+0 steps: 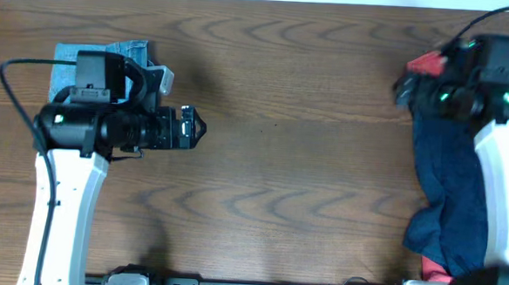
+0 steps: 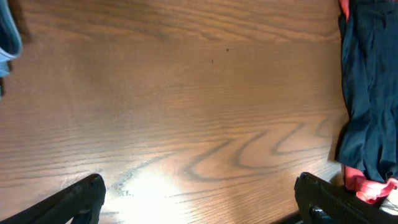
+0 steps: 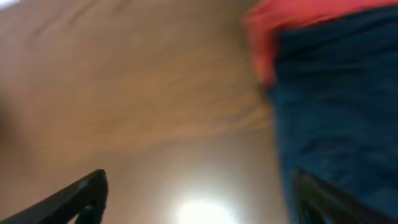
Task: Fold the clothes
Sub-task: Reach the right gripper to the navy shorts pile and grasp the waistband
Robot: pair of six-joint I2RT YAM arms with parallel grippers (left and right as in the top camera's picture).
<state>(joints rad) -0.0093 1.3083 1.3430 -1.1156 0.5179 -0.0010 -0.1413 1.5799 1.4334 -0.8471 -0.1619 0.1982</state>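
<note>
The clothes lie in a heap at the table's right edge. In it are dark navy shorts (image 1: 448, 188) and a coral-red garment (image 1: 426, 62) that shows at both the far and near ends. My right gripper (image 1: 406, 88) hovers at the heap's far left corner. In the blurred right wrist view it (image 3: 199, 199) is open over bare wood. Its right finger (image 3: 323, 199) is over the edge of the navy cloth (image 3: 336, 93), beside the coral cloth (image 3: 280, 25). My left gripper (image 1: 194, 129) is open and empty over the wood (image 2: 199, 202), far from the navy shorts (image 2: 370, 93).
A folded light-blue denim piece (image 1: 102, 52) lies at the far left, partly under the left arm, and its edge (image 2: 7, 37) shows in the left wrist view. Wood tabletop (image 1: 297, 162) stretches between the two arms. A coral hem (image 2: 367, 183) sticks out below the navy cloth.
</note>
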